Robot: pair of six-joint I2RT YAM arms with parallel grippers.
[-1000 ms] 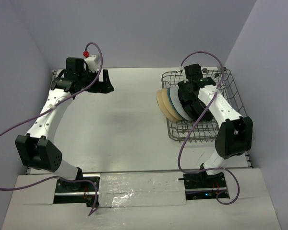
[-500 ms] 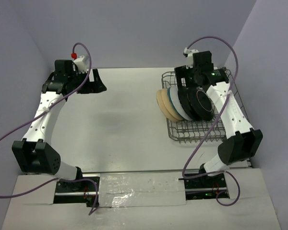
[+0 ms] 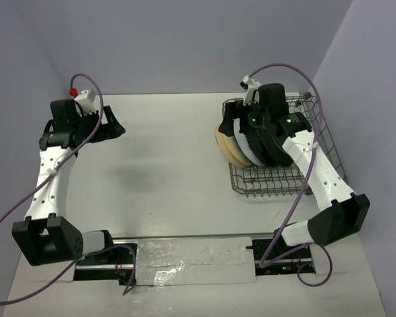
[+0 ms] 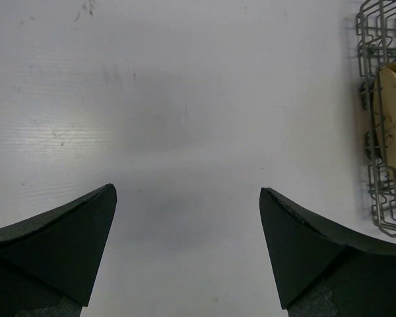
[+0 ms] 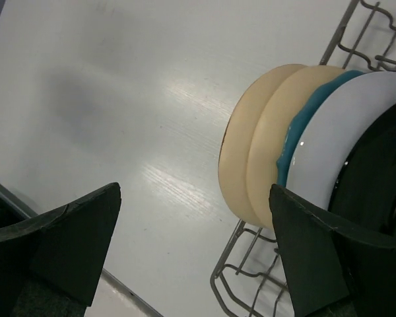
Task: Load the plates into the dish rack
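- plates [image 3: 226, 144] stand on edge in a row at the left end of the dish rack [image 3: 267, 189].
- your right jaws hang apart and empty just above that row; this arm is nearer.
- your left jaws, apart and empty, sit well left of the rack over the table [image 3: 165, 165].
- you look done loading.

Lighting: bright, diffuse, from above. Table [image 3: 178, 198]: faint grey shadow patch centre-left; glare streaks in both wrist views (strongest mid-frame, right wrist). Focus sharp; lower corners soft.
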